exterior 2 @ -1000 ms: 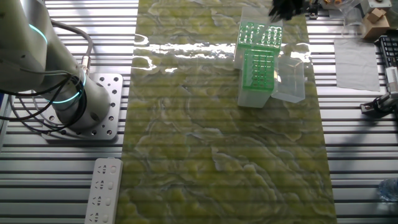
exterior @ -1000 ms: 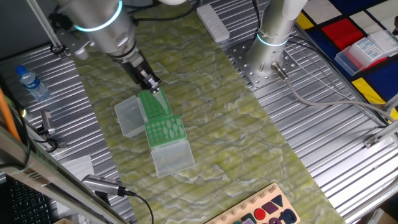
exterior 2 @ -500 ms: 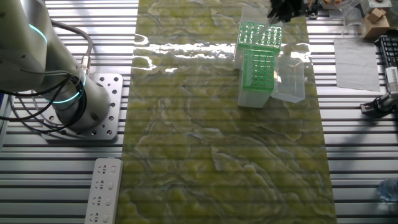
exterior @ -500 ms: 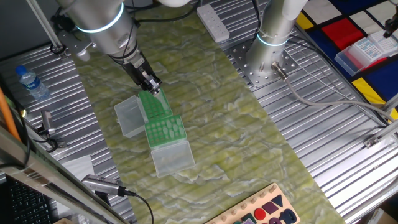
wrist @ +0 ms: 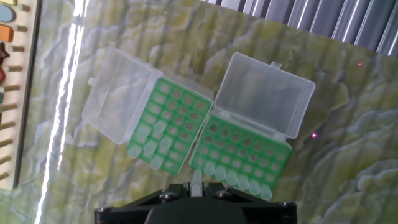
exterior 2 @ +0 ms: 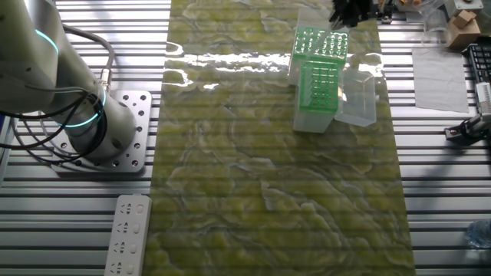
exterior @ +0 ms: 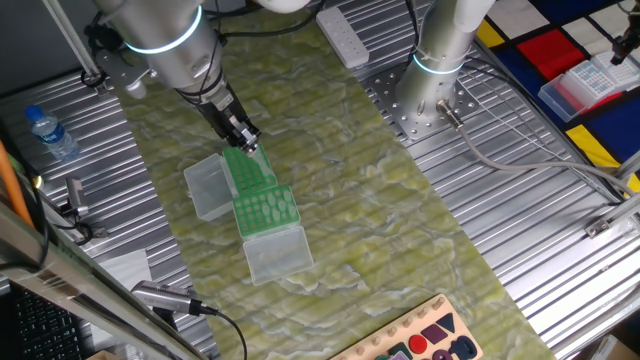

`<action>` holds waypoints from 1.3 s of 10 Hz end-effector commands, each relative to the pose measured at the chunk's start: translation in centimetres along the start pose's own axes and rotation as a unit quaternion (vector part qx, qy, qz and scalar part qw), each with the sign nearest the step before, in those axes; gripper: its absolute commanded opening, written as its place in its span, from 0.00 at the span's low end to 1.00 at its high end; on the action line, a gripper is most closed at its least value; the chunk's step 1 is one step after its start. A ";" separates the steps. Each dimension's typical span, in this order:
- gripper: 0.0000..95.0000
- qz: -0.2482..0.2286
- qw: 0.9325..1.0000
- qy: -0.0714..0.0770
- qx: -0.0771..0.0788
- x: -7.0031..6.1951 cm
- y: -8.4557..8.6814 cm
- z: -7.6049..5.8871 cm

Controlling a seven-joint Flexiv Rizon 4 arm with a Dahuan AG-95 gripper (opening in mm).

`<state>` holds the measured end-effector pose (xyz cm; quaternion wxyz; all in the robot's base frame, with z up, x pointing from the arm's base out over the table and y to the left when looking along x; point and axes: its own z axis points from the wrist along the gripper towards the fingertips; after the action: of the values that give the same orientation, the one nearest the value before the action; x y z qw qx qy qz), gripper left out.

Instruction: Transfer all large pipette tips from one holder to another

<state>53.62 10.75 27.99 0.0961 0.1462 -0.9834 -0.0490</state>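
In one fixed view we look down on a ribbed metal table [exterior: 520,230] overlaid with a mottled green-yellow mat [exterior: 350,210]. Our black two-finger gripper [exterior: 243,139] hangs just over the far end of two green plastic tip racks [exterior: 258,192], whose clear hinged lids lie open one to the left and one to the front. We cannot tell its finger spacing here.

In the other fixed view the gripper [exterior 2: 347,11] sits at the top edge, just above the same racks [exterior 2: 317,73]; its state is again unclear.

In the hand view the fingers are pressed onto one whitish translucent conical pipette tip [wrist: 196,182], held directly above the racks' near edge. More pale tips [wrist: 236,176] fill the rows nearest us in both racks.
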 end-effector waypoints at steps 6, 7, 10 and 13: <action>0.00 0.000 1.000 0.000 0.000 -0.3 -0.2 0.1; 0.00 0.000 1.000 0.000 0.000 -0.3 -0.2 0.1; 0.00 0.002 1.000 0.000 -0.001 -0.4 -0.2 0.1; 0.00 0.001 1.000 0.000 -0.001 -0.4 -0.3 0.0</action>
<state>54.08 10.59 27.90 0.0964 0.1449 -0.9835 -0.0501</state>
